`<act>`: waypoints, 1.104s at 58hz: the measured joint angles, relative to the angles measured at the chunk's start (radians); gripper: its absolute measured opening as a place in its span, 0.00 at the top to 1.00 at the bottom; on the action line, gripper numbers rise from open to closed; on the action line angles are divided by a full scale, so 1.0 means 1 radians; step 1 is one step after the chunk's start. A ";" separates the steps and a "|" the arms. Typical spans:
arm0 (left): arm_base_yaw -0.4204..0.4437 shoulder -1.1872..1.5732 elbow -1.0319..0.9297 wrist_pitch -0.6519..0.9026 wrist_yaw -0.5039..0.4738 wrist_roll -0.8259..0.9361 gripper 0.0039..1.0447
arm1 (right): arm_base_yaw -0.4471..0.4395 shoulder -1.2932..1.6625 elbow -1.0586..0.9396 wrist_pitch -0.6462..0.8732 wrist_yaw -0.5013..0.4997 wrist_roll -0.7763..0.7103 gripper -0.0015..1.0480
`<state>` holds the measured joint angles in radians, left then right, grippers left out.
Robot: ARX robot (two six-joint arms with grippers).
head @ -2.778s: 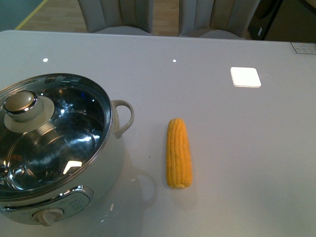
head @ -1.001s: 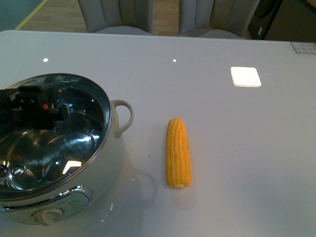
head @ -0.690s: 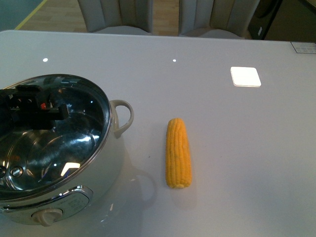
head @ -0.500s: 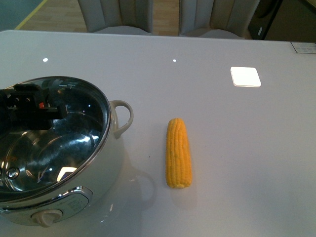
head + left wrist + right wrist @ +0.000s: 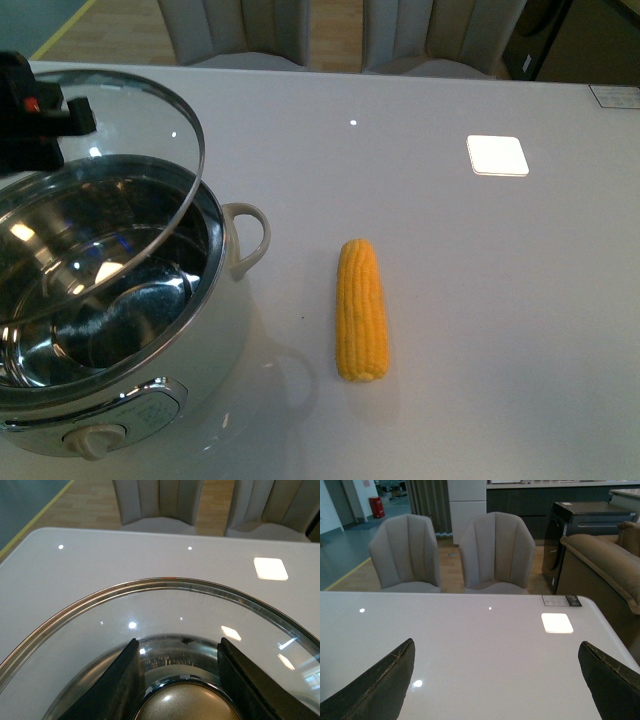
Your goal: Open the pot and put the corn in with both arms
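**Home-style dining area, possibly inside a larger facility.** Two padded grey chairs (image 5: 407,550) are standing on a wood-plank floor (image 5: 451,562) at the far edge of a glossy white surface (image 5: 485,650). A brown sofa (image 5: 600,575) is sitting to one side, with a dark cabinet (image 5: 580,525) and a long counter (image 5: 545,486) running behind. An electric pot (image 5: 215,340) and a corn cob (image 5: 362,310) are resting on the surface. A yellow floor line (image 5: 345,575) and a red object (image 5: 376,506) are showing in the hall beyond.
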<state>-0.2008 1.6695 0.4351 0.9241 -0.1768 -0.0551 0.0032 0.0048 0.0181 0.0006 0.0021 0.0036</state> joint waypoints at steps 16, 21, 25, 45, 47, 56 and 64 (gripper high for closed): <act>0.109 -0.143 0.040 -0.096 0.076 0.006 0.61 | 0.000 0.000 0.000 0.000 0.000 0.000 0.08; 0.167 -0.177 0.046 -0.113 0.106 0.007 0.61 | 0.000 0.000 0.000 0.000 0.000 0.000 0.08; 0.223 -0.197 0.053 -0.124 0.137 0.013 0.61 | 0.000 0.000 0.000 0.000 0.000 0.000 0.08; 0.589 -0.155 0.079 -0.105 0.272 0.054 0.61 | 0.000 0.000 0.000 0.000 0.000 0.000 0.08; 0.620 -0.139 0.083 -0.096 0.278 0.055 0.61 | 0.000 0.000 0.000 0.000 0.000 0.000 0.08; 0.739 -0.058 0.101 -0.051 0.290 0.062 0.61 | 0.000 0.000 0.000 0.000 0.000 0.000 0.08; 0.809 0.025 0.108 -0.003 0.309 0.079 0.61 | 0.000 0.000 0.000 0.000 0.000 0.000 0.08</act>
<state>0.6079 1.6947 0.5434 0.9211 0.1322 0.0238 0.0032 0.0048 0.0181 0.0006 0.0021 0.0036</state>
